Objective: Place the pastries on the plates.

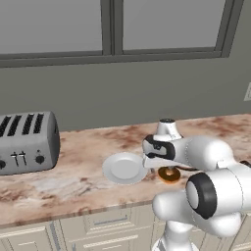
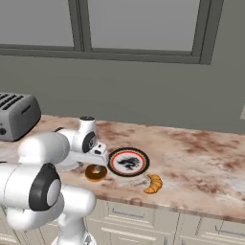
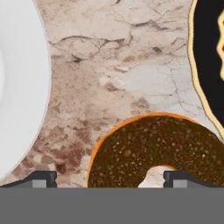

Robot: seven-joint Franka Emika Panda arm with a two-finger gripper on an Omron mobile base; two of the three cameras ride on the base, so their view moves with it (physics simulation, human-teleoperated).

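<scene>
My gripper [image 3: 109, 177] hangs low over the marble counter [image 3: 131, 65], pointing down at the ring donut [image 3: 157, 151], and my two dark fingertips [image 3: 41, 178] stand wide apart at the bottom of the hand view, one out past the donut's left side and the other over its right half, so my jaws are open and hold nothing. In that view the donut's brown speckled glaze and thin orange edge lie just under me, with the plain white plate [image 3: 19, 87] curving along the left edge and the dark rim of the patterned plate [image 3: 210, 57] along the right; the donut lies on bare counter between the two and touches neither. The left base view gives me the white plate [image 1: 124, 168] whole, with the donut [image 1: 169, 174] just beside it, partly hidden under my wrist, and a grey four-slot toaster [image 1: 27, 142] well off to the left; my own arm covers what lies further right. The right base view shows the black-and-red rimmed plate [image 2: 128, 161] with its dark centre design, bare of any pastry, the donut [image 2: 95, 172] beside it below my hand [image 2: 98, 155], and the golden croissant [image 2: 153, 183] lying on the counter nearer the front edge, apart from both plates.
</scene>
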